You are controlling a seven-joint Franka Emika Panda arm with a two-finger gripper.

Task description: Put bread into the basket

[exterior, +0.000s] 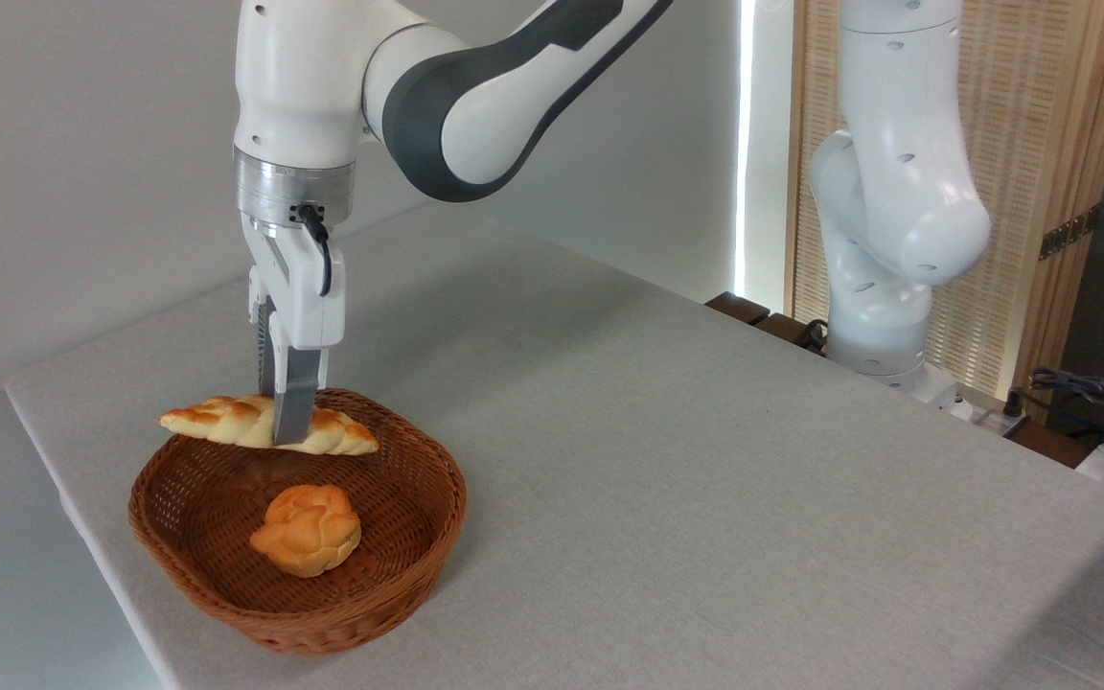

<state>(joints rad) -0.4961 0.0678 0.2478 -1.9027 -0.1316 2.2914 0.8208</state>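
The robot's grey fingers pinched the long braided golden bread. Below them sat the round brown wicker basket, holding a small orange bun.

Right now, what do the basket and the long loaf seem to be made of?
The basket looks like brown woven wicker, matte, with a thick braided rim; the weave shows on its walls. The long loaf, held in the end effector, has a glossy golden-orange crust with pale seams. Its even shine suggests a plastic or foam model, but real bread cannot be excluded.
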